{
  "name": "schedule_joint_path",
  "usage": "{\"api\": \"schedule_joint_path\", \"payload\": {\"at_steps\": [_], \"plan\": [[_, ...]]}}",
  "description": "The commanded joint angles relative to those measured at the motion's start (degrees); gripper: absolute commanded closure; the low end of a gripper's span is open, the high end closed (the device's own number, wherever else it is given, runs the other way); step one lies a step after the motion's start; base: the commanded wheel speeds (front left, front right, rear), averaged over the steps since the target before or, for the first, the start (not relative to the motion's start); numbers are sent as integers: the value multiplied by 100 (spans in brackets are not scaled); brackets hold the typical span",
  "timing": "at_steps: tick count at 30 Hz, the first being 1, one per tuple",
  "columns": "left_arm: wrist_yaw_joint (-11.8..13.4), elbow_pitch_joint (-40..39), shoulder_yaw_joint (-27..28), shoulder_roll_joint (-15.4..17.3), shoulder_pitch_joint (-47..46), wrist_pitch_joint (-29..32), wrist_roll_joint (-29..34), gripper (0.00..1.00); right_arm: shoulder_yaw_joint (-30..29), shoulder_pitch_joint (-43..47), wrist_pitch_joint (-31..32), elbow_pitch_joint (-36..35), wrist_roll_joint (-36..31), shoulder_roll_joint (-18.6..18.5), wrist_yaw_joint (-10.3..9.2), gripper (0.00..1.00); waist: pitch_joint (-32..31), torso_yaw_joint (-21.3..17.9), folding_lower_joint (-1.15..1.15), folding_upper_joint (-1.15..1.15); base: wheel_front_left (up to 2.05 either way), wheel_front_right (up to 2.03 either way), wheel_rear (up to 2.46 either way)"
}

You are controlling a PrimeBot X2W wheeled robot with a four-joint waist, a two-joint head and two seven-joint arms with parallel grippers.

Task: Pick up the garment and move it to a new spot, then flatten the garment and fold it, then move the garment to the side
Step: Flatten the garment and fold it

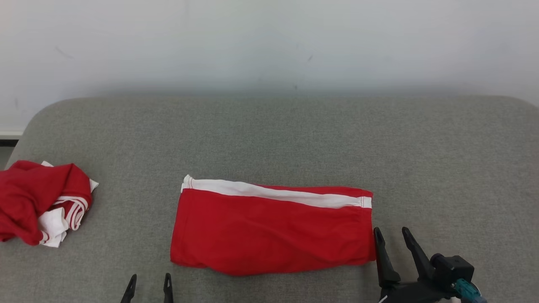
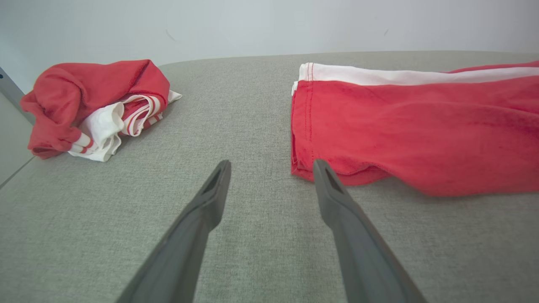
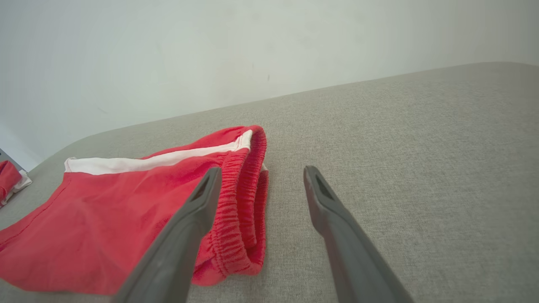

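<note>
Now the folded red shorts (image 1: 269,231) lie flat on the counter (image 1: 294,134) between the spread left gripper (image 1: 150,276) and spread right gripper (image 1: 390,229), whose inner finger is beside the waistband. A crumpled red-and-white heap (image 1: 42,202) lies well left of the left gripper.

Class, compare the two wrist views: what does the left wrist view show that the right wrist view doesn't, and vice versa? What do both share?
Left wrist view: the stitched hem of the folded garment, open left hand beside it. Right wrist view: its elastic waistband, open right hand near it. Shared: white stripe, grey surface, crumpled pile.
</note>
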Motion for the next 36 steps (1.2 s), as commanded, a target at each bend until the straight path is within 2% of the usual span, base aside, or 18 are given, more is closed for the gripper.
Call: {"api": "schedule_joint_path", "payload": {"at_steps": [1,18,23,31,32,35,36], "plan": [[-25,-3,-4,-21,-95,-19,23,0,-24,-93,2,15,-23,13,-14,0,187,168,0,0,0,0,0],[-33,46,-198,-75,-425,-19,19,0,-234,-538,2,355,92,12,-14,0,704,557,0,0,0,0,0],[-46,40,-215,-78,-494,-19,44,0,-323,-660,2,622,249,12,-14,0,846,625,0,0,0,0,0],[-12,41,-236,-78,-577,-19,50,0,-51,-931,26,1384,548,22,-13,0,982,683,0,0,0,0,0],[-11,43,-234,-78,-577,-19,46,0,-24,-946,31,1416,615,22,-13,11,987,686,0,0,0,0,0],[2,41,-221,-79,-586,-19,42,0,69,-963,31,1457,722,34,-3,80,992,683,0,0,0,0,0],[0,44,-215,-78,-580,-19,43,0,92,-963,31,1450,751,37,-1,92,990,677,0,0,0,0,0]]}}
